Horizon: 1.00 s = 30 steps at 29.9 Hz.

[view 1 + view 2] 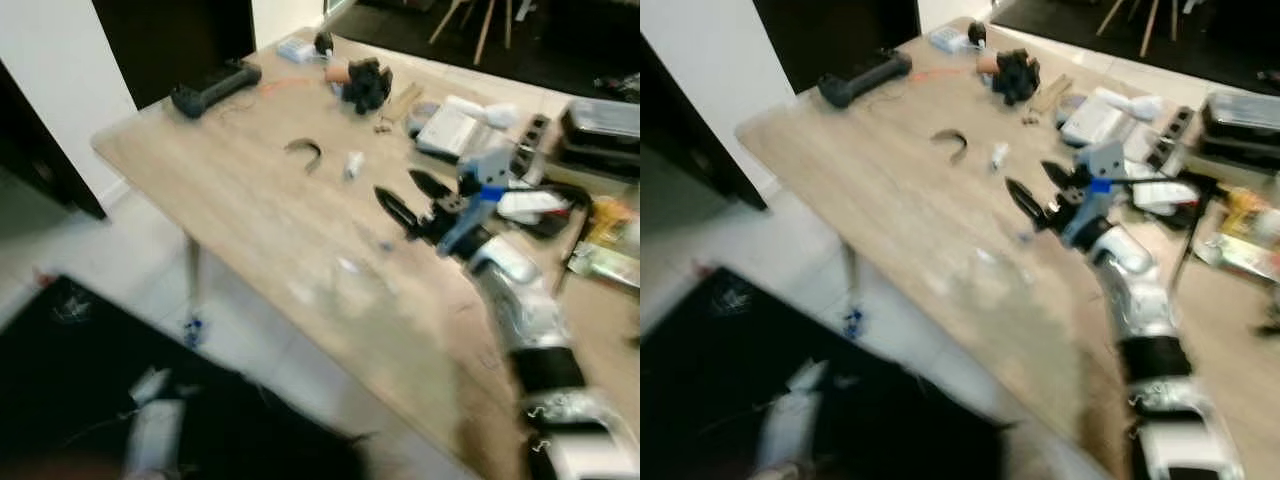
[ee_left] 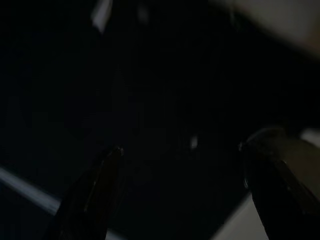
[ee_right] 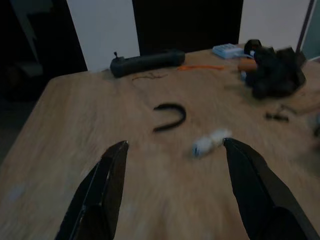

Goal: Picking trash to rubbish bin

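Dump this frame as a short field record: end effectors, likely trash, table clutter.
right end effector: open, held over the wooden table, empty
left end effector: open, in dark shade, idle
small white scrap: on the table, ahead of the right end effector, untouched
black curved piece: lies just beyond the scrap
long black device: at the table's far edge
black clump: far side of the table
image: blurred

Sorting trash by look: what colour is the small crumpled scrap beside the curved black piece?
White, the crumpled scrap; clearest in the right wrist view.
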Tool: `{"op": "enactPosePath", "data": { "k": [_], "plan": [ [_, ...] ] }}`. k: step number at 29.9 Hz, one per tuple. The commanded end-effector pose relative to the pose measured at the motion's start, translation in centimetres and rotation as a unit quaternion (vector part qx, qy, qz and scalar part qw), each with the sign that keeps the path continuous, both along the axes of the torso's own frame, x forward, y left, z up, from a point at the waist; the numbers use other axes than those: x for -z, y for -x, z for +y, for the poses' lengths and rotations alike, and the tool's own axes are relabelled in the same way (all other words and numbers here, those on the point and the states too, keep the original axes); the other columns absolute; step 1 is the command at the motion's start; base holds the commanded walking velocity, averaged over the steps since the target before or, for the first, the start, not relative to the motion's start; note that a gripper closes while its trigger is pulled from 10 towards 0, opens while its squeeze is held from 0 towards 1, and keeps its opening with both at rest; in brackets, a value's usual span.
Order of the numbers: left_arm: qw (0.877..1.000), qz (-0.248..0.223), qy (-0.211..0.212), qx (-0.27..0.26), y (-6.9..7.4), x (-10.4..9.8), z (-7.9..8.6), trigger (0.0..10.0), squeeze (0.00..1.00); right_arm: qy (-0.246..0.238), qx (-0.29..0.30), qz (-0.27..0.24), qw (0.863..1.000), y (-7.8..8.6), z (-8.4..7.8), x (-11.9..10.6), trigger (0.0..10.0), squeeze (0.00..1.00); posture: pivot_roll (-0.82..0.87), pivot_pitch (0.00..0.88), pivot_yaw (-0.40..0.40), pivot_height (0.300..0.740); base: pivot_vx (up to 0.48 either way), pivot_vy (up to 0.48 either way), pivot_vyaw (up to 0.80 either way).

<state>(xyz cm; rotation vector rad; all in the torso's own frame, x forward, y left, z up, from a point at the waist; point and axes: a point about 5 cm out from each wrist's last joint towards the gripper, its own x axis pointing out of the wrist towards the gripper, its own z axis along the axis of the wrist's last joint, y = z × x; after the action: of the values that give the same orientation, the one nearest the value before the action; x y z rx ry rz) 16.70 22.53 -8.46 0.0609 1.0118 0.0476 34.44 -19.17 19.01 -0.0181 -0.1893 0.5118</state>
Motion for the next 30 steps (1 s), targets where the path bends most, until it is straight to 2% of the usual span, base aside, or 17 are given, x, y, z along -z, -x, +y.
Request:
{"op": "enactPosePath", "data": {
  "k": [1,5,11,15,20,30],
  "plan": [
    [1.0,0.022,-0.003,-0.004,1.4,0.6,0.2,10.0,0.0,0.005,-0.004,-0.006,1.0,-0.1,0.6,-0.4,10.0,0.0,-0.01,0.105,0.057,0.74,0.379,0.0,0.0],
    [1.0,0.023,-0.002,-0.003,1.5,0.6,0.1,10.0,0.0,0.02,0.049,-0.003,0.999,-0.7,-0.4,-0.4,10.0,0.0,-0.01,0.105,0.057,0.74,0.376,0.0,0.0],
    [1.0,0.02,0.002,-0.013,1.5,0.6,0.1,10.0,0.0,0.026,0.064,0.007,0.998,-0.9,-0.6,-0.2,10.0,0.0,-0.01,0.105,0.057,0.74,0.229,0.0,0.0],
    [1.0,0.023,0.011,0.0,1.5,0.7,-0.1,10.0,0.0,0.056,0.149,0.061,0.985,-1.8,-1.9,1.1,10.0,0.0,-0.01,0.101,0.051,0.74,0.0,0.0,0.0],
    [1.0,0.024,0.009,-0.004,1.6,0.7,-0.2,10.0,0.0,0.065,0.194,0.077,0.976,-2.1,-2.9,1.0,10.0,0.0,-0.01,0.101,0.051,0.74,0.0,-0.283,0.0],
    [1.0,0.026,0.005,-0.007,1.7,0.7,-0.1,10.0,0.0,0.052,0.186,0.145,0.97,-2.2,-2.6,1.7,10.0,0.0,0.0,0.105,0.052,0.74,0.0,0.0,0.0]
  ]
}}
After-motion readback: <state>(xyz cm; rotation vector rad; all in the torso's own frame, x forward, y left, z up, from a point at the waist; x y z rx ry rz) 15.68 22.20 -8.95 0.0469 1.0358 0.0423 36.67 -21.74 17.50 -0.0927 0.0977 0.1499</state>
